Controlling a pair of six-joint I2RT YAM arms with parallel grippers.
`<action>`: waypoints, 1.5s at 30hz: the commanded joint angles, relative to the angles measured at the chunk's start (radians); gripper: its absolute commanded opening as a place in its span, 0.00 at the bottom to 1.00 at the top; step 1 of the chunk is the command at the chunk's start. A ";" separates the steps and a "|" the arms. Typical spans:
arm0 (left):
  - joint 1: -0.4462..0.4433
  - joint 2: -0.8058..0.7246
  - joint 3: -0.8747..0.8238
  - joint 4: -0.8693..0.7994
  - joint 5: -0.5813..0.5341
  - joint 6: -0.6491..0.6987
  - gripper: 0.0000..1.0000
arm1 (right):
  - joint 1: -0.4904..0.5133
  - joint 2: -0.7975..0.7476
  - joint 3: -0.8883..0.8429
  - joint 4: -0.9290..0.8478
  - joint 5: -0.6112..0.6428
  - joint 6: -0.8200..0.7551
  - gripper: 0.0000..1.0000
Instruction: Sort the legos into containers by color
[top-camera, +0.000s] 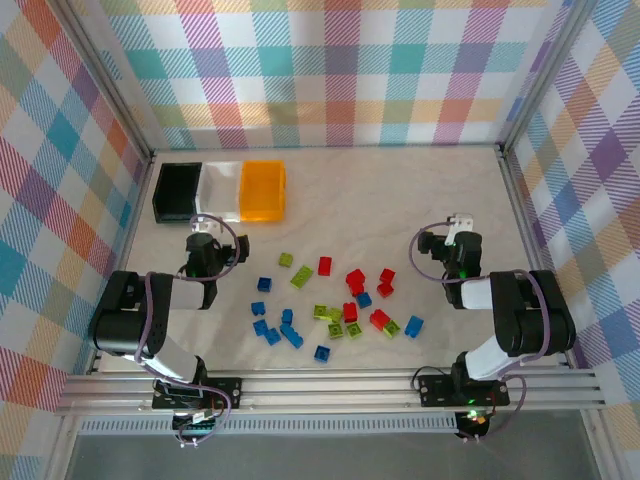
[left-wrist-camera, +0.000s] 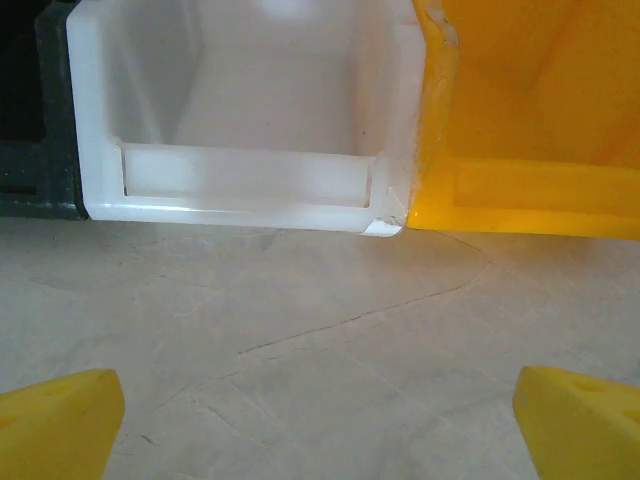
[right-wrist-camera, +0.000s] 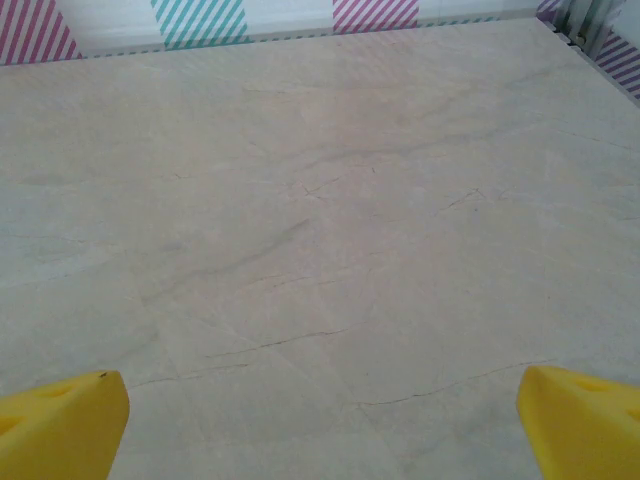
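I work in a robotics lab cell, a staged test booth rather than any home or shop. My left arm (top-camera: 150, 320) and right arm (top-camera: 520, 320) are bolted to ribbed aluminium rails (top-camera: 330, 385) along the near edge of a pale, marble-patterned table (top-camera: 400, 190). Pastel plaid panels (top-camera: 330, 70) wall it in on three sides, held by bare metal posts (top-camera: 545, 80). Cables (top-camera: 240, 245) loop openly from my wrists. Set out as props are loose legos (top-camera: 355, 280) and a row of three containers (top-camera: 220, 190).

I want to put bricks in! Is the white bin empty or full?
Empty: the white bin shows bare walls and floor, nothing inside.
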 joint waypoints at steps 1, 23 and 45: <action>0.009 0.001 0.022 0.005 0.011 0.013 1.00 | -0.005 -0.013 0.004 0.023 0.001 0.014 1.00; 0.009 0.000 0.022 0.006 0.011 0.013 1.00 | -0.005 -0.010 0.007 0.017 -0.001 0.017 1.00; -0.023 -0.177 0.579 -0.959 -0.328 -0.611 1.00 | 0.047 -0.013 0.681 -1.177 0.367 0.495 1.00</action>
